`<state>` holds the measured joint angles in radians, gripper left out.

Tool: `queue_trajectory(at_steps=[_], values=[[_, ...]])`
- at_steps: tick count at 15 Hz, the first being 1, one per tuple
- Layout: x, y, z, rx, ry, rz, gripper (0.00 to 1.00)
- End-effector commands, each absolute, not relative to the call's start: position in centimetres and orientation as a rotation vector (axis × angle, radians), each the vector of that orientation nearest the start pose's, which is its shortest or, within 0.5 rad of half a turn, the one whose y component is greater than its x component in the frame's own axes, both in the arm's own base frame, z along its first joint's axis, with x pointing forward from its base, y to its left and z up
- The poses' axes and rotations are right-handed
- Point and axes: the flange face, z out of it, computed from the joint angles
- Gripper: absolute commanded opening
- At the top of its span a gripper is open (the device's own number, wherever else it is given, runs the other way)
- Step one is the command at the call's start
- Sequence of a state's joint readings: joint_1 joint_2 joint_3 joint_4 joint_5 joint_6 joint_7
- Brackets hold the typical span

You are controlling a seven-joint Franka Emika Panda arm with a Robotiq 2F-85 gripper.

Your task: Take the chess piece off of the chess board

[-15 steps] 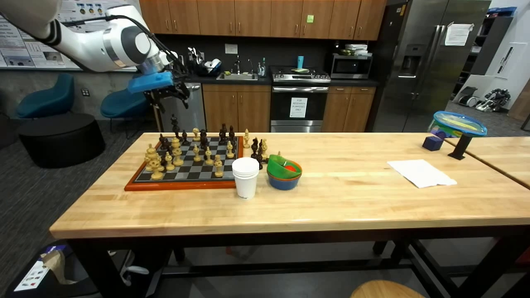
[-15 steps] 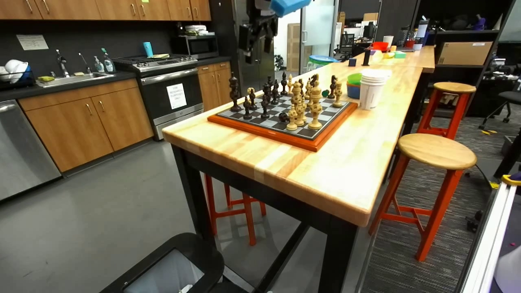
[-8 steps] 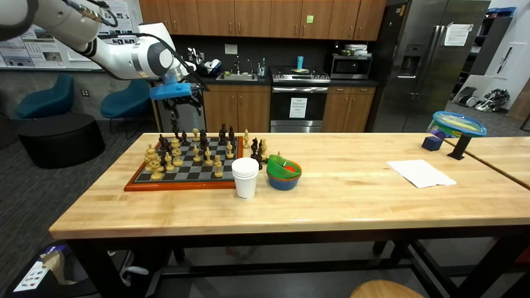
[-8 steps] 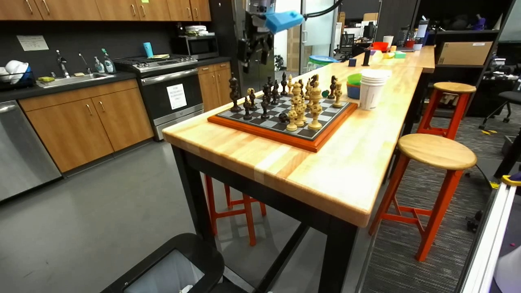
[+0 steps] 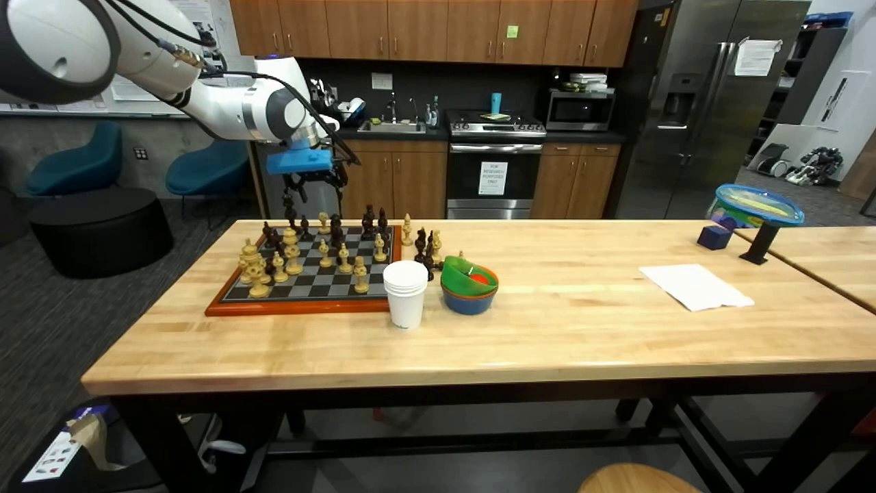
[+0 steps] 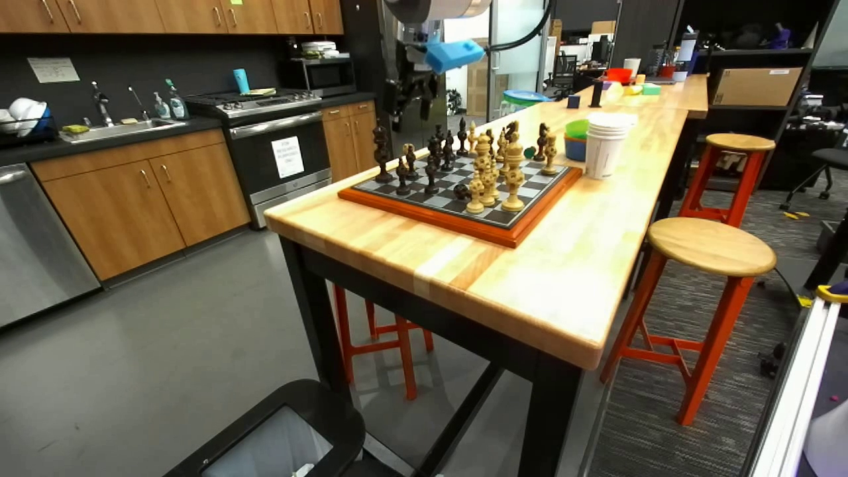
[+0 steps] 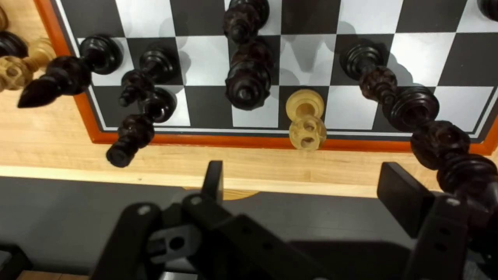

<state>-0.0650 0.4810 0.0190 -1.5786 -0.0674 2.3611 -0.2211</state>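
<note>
In the wrist view, the fingers (image 7: 404, 198) are standing spread, pinching nothing; a pale chess piece (image 7: 305, 118) is standing upright on the chess board (image 7: 218, 141), just inside its edge, and is lining up with the gap; it is probably serving as the target, the wide spread leaving room to straddle it; a tall dark piece (image 7: 441, 146) is rising from the same edge of the chess board, close to one finger's line, and may be crowding the descent.

In an exterior view, the fingers are pointing down near the chess board's far edge, presumably for dropping over the pale chess piece; white cups (image 5: 406, 294) and bowls (image 5: 468, 302) are sitting on the desk (image 5: 561, 329) beside the chess board, outside that path; compared with a moment earlier, the fingers are hanging lower and farther along that edge; whether they are touching the tall dark piece, dark against dark, I cannot tell.

In an exterior view, the blue wrist block (image 6: 454, 55) is also hanging closer to the chess board than earlier, while the layout there is showing no change.
</note>
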Motion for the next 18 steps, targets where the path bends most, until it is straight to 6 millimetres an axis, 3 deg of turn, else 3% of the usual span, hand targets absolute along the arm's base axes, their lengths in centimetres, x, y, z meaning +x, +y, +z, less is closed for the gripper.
queue_trajectory(at_steps=[1, 13, 14, 15, 18], values=[[72.6, -4.1, 38.5, -3.15, -0.346, -0.429, 1.0], [73.9, -4.6, 34.9, -3.131, -0.33, -0.291, 1.0], [74.0, -4.6, 34.6, -3.129, -0.333, -0.284, 0.97], [74.0, -4.5, 34.4, -3.129, -0.338, -0.279, 0.74], [74.1, -4.2, 33.8, -3.123, -0.36, -0.264, 0.65]])
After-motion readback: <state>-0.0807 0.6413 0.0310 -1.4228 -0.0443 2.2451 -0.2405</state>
